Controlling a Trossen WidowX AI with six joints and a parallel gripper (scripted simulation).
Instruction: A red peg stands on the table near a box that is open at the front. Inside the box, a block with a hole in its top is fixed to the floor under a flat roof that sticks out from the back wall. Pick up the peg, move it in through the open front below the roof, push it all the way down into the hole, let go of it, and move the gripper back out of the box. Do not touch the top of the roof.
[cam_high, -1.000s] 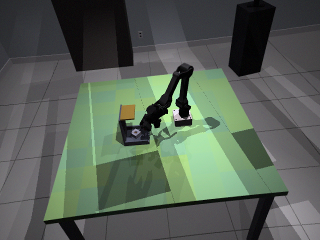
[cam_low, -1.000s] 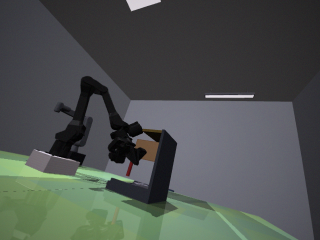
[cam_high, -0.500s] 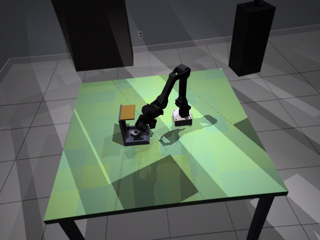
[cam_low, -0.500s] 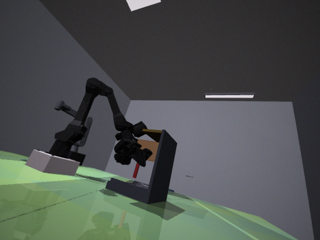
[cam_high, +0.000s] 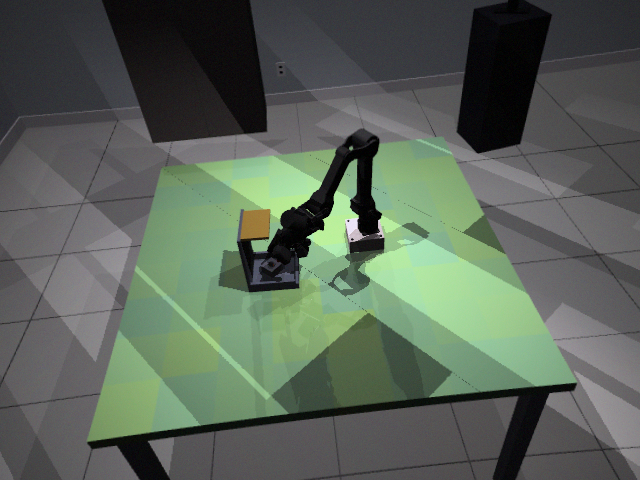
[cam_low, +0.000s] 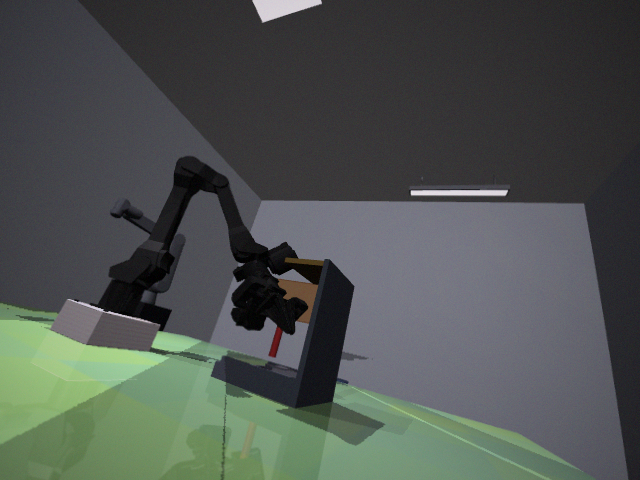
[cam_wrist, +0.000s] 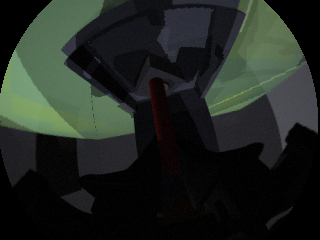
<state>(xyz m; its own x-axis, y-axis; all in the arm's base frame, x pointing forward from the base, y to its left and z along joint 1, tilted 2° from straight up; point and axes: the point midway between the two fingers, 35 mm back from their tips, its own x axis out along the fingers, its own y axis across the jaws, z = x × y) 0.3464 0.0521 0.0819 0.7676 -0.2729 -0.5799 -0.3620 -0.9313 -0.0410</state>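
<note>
My gripper (cam_low: 283, 327) (cam_wrist: 164, 135) is shut on the red peg (cam_low: 275, 343) (cam_wrist: 163, 122), whose lower part sticks out below the fingers. The peg leans slightly in the exterior view, and its lower end hangs a little above the box floor area. The box (cam_high: 273, 285) (cam_low: 330, 335) stands around it. In the wrist view the peg's lower end overlaps the top of the block (cam_high: 267, 268) (cam_wrist: 144, 81), beside the hole. The orange roof (cam_high: 255, 224) (cam_low: 303, 262) is above, at the back wall. The peg is hidden in the top view.
An orange-brown panel (cam_low: 305, 300) hangs below roof level on the far side in the exterior view, close behind the gripper. The arm's wrist is close to the roof's front edge. Low walls border the box floor. The arm's white base (cam_high: 366, 242) (cam_low: 118, 330) stands in front of the box.
</note>
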